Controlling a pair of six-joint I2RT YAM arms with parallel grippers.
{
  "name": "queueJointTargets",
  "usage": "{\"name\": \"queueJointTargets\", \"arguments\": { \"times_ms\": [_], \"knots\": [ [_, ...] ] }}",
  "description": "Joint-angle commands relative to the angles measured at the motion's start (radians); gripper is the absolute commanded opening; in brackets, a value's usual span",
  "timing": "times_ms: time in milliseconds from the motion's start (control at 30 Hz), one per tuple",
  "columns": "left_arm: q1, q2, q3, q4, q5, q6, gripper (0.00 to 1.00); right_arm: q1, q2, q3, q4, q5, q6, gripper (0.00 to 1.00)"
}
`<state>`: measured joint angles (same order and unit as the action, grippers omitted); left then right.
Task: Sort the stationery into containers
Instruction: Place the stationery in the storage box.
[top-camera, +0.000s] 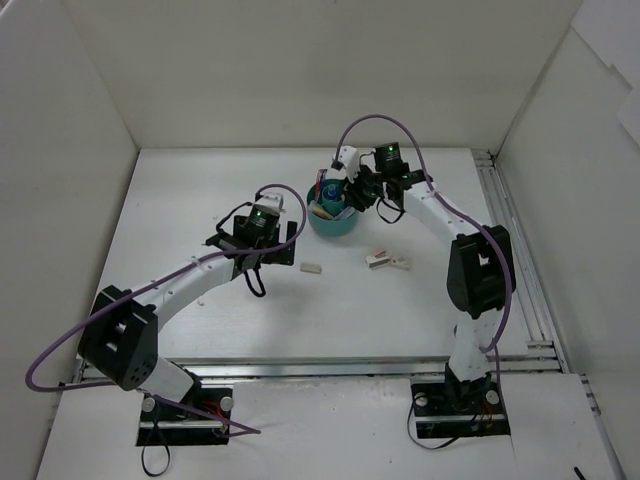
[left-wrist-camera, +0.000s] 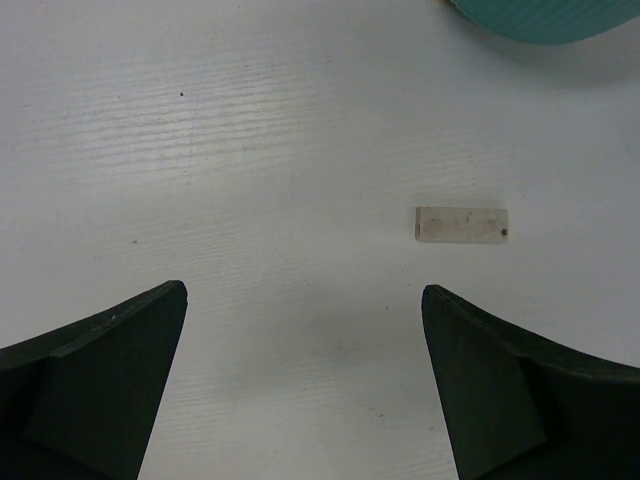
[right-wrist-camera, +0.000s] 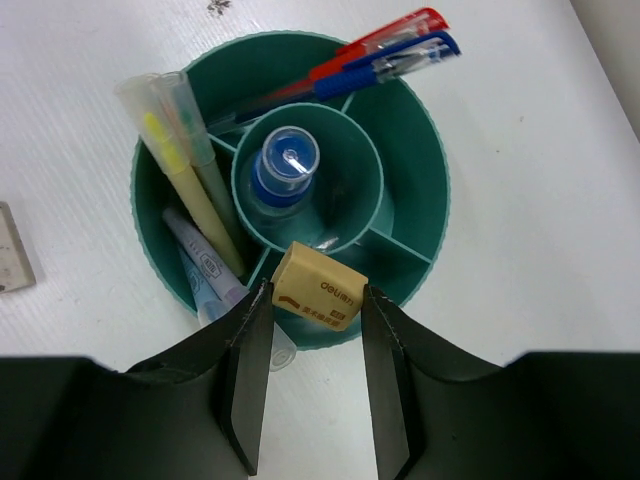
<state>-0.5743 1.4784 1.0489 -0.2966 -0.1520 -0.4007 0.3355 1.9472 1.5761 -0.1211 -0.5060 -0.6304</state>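
Over the organizer (right-wrist-camera: 415, 140), at its 6 o'clock compartment | right hand (right-wrist-camera: 316, 292) grips the beige eraser (right-wrist-camera: 320, 285) by its long sides, long axis pointing away | left hand (left-wrist-camera: 304, 288) wide, empty; loose eraser (left-wrist-camera: 462, 223) on the table (left-wrist-camera: 250, 130) at 1 o'clock, crosswise.

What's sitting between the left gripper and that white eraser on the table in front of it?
Nothing. In the left wrist view only bare table separates the open left gripper from the white eraser.
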Motion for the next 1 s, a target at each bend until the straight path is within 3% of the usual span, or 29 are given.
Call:
{"name": "queueJointTargets", "arguments": {
  "times_ms": [0,333,500,667,767,833,967],
  "knots": [
    [-0.002,-0.010,0.060,0.004,0.008,0.013,1.00,0.010,-0.007,0.029,0.009,-0.019,-0.005,0.25],
    [-0.002,-0.010,0.056,0.005,0.014,0.003,1.00,0.008,-0.047,0.016,0.008,0.023,0.040,0.39],
    [-0.002,-0.023,0.051,0.004,0.019,0.005,1.00,0.005,-0.047,0.015,0.006,0.012,0.058,0.61],
    [-0.002,-0.023,0.049,0.007,0.020,0.002,1.00,0.005,-0.063,0.021,0.009,0.006,0.067,0.65],
    [-0.021,-0.003,0.066,0.004,0.023,0.006,1.00,0.007,-0.093,0.028,0.012,0.004,0.089,0.73],
    [-0.032,0.019,0.079,0.007,0.022,0.005,1.00,0.005,-0.123,0.044,0.018,0.020,0.141,0.98],
    [-0.074,0.063,0.094,0.046,0.035,0.008,1.00,0.000,-0.224,0.004,0.114,0.104,0.265,0.98]
  ]
}}
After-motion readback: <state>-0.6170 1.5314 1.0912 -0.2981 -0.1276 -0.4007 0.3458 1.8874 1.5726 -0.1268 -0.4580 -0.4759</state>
